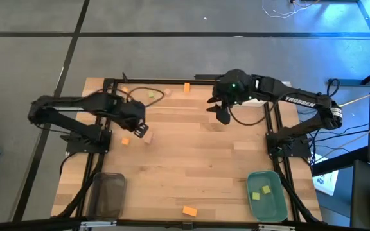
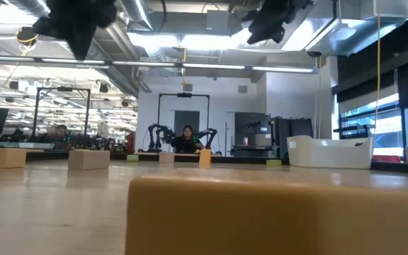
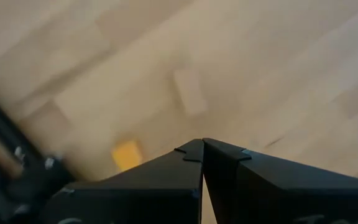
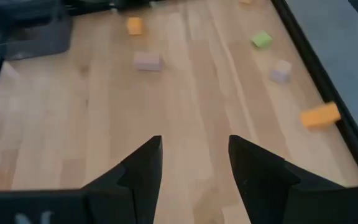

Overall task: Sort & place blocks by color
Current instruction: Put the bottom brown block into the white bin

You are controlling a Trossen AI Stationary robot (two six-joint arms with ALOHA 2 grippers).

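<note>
Overhead, left claw (image 1: 139,130) clenched empty beside a tan block (image 1: 148,136); right claw (image 1: 218,109) released, nothing between.

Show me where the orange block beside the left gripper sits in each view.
High view: orange block, left of centre, by the left gripper.
Low view: probably the far-left block; colour unsure.
Left wrist view: just beyond the shut fingertips.
Right wrist view: far across the table.
Shared landmark: the pale block beside it.
</note>
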